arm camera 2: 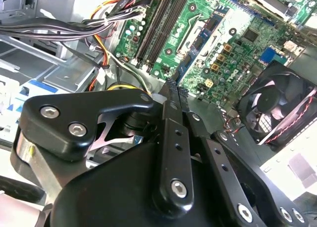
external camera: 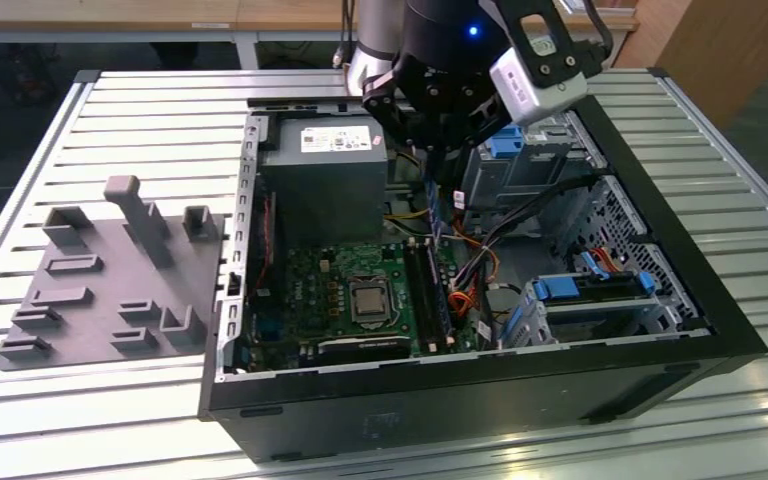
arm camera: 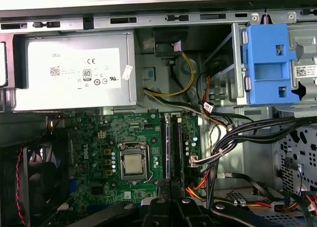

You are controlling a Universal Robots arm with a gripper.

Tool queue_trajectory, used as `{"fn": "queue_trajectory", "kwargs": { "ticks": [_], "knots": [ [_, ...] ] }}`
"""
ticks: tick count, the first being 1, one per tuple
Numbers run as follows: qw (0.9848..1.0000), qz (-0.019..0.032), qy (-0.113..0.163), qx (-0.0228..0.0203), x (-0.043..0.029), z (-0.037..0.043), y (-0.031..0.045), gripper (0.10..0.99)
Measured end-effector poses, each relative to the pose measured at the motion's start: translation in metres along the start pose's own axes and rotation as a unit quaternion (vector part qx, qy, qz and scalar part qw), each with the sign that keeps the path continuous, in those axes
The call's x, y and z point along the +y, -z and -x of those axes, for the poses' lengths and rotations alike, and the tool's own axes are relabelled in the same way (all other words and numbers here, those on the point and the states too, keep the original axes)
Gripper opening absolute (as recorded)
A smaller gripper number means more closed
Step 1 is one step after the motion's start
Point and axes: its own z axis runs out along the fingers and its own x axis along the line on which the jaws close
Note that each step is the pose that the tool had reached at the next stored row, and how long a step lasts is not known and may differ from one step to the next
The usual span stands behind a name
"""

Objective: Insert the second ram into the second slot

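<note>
**Black claw (arm camera 2: 176,87), fingers together**

The matte claw's slim, flat fingers press against each other. Just beyond their tips, two long, narrow dark memory slots (arm camera: 166,143) cross the green motherboard (arm camera: 94,138). Whether the thin blue second ram stands there, I cannot tell.

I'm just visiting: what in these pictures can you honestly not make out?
Memory slots, first wrist view: seen from above, too narrow and dark to tell whether either is filled.
Gripper, second wrist view: its own black body hides whatever lies straight under the tips.
Fan, second wrist view: cut off by the picture's edge.
Arm, exterior view: covers the far end of the computer case behind it.
</note>
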Motion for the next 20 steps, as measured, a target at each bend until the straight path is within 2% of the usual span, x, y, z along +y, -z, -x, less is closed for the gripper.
{"fn": "queue_trajectory", "kwargs": {
  "ticks": [20],
  "knots": [
    [1.0000,0.0000,0.000,0.0000,-0.0002,0.0000,-0.0054,0.114]
  ]
}}
